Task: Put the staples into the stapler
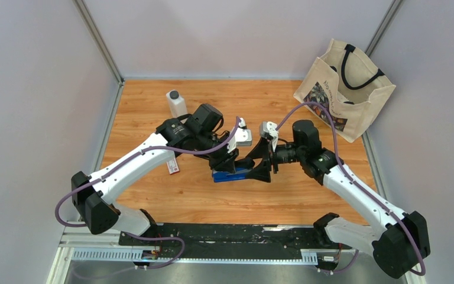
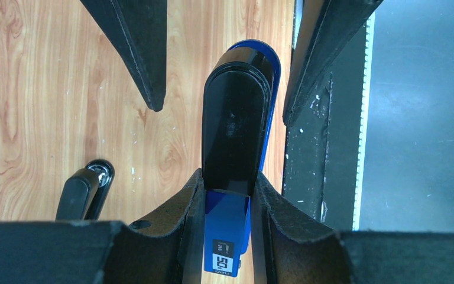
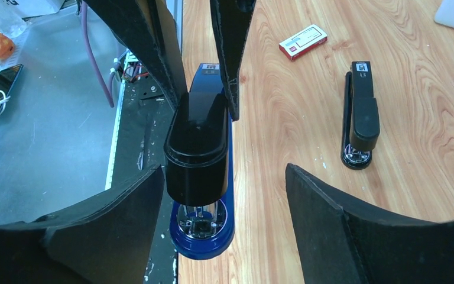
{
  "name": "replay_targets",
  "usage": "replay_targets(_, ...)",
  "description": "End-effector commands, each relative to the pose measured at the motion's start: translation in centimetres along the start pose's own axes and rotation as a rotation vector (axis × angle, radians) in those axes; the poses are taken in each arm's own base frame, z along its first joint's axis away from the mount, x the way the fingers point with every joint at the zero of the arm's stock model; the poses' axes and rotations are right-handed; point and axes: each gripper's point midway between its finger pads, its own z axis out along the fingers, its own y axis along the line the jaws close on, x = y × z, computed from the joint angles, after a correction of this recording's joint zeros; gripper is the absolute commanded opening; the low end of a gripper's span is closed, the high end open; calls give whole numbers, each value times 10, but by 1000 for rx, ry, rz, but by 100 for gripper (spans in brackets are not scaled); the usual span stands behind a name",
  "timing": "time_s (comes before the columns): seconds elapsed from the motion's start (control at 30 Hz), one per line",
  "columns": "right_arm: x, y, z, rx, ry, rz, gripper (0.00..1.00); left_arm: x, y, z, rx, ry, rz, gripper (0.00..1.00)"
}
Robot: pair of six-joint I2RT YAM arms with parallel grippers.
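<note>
- The blue stapler [image 3: 198, 136] is clamped near its middle by the left claw [image 2: 227, 198], which pinches the sides of the upper arm.
- The right claw [image 3: 224, 177] is spread wide, with one finger on either side of the stapler's front end. No grip is seen there.
- The staples box [image 3: 302, 42] lies flat on the wooden table [image 3: 425, 195], well apart from both claws and out past the left claw. A black stapler [image 3: 360, 112] lies nearer, off to one side of the right claw.
- The blue stapler is judged stiff and fairly heavy, and its glossy black top is likely slippery. That top would best be taken by its side edges near the front.
- The box is judged light and easily crushed, with a tray apt to slide out. Its long edges should be pinched gently.
</note>
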Motion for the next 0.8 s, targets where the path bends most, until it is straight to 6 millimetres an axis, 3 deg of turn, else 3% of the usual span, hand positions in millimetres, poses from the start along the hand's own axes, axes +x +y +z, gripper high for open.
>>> replay_targets(0.0,-3,-1,3,-4,-18,-29,78,-37,-5,-13,-10,-115,64,0)
replay_targets(0.17,-3,-2,5,-12,-19,-12,70,-38,-5,-13,-7,-120,64,0)
replay_targets(0.47,-2,-5,6,-6,-21,2,45,-40,-5,-12,-8,-128,60,0)
replay_targets(0.77,-13,0,0,-15,-45,1,33,-37,-5,-13,-21,-137,63,0)
